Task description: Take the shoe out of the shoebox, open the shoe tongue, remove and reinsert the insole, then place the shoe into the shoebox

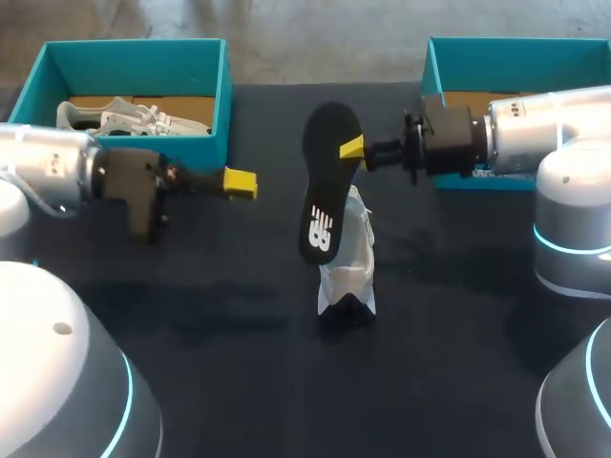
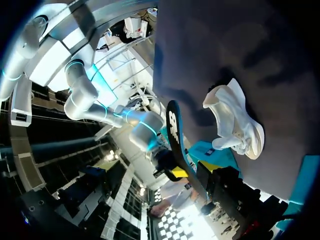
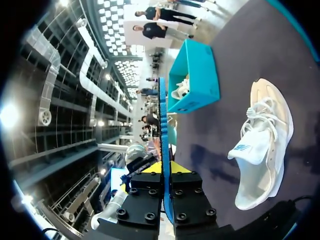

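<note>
My right gripper point(image 1: 351, 149) point(image 3: 166, 172) is shut on the black insole point(image 1: 325, 181) point(image 3: 162, 125), gripping its edge and holding it upright in the air above the table's middle. Under the insole, the white shoe point(image 1: 348, 272) point(image 3: 262, 145) point(image 2: 235, 120) lies on the dark table, toe toward the back. My left gripper point(image 1: 241, 181) hovers left of the insole, apart from it, open and empty. In the left wrist view the insole point(image 2: 175, 135) stands ahead, held by the right gripper point(image 2: 181, 172).
A teal shoebox point(image 1: 215, 105) point(image 3: 195, 75) at the back left holds another white shoe point(image 1: 134, 116). A second teal shoebox point(image 1: 449, 57) point(image 2: 220, 155) stands at the back right, behind my right arm. The table point(image 1: 239, 334) is dark.
</note>
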`<action>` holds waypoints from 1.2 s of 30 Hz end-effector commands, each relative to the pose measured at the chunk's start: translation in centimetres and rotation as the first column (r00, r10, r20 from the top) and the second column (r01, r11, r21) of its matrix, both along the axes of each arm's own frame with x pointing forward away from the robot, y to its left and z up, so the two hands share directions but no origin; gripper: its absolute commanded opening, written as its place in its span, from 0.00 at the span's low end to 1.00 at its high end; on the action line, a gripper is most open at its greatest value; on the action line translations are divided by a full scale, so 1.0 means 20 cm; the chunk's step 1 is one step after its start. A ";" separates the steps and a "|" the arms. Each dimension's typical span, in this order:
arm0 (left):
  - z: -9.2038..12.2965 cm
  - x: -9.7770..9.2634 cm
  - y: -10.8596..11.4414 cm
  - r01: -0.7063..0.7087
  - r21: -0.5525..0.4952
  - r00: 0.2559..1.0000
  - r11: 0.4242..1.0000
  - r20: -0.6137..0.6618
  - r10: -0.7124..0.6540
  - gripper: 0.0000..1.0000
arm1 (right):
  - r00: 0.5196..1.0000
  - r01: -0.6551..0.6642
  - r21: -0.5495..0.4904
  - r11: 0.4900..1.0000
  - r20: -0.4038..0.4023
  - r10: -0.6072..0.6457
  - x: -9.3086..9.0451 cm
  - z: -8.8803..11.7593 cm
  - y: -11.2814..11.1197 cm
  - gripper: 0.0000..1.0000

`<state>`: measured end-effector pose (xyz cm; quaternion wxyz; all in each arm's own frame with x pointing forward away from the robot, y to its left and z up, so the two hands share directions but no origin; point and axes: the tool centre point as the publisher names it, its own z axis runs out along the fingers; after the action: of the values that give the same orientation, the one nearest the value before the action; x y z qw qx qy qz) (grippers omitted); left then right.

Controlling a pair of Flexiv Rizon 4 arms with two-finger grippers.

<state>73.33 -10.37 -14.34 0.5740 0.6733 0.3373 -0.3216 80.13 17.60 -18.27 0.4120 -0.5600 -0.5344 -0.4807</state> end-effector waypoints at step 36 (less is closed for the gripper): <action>0.63 0.29 0.37 0.034 0.809 0.999 0.587 -0.036 -0.007 1.00 | 1.000 0.026 -0.082 0.996 -0.014 -0.028 -0.04 -0.11 0.14 0.00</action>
<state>79.01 -2.91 -2.61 0.2759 0.8303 0.4468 -0.1868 79.31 20.34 -20.69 0.3903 -0.5830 -0.5404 -0.4644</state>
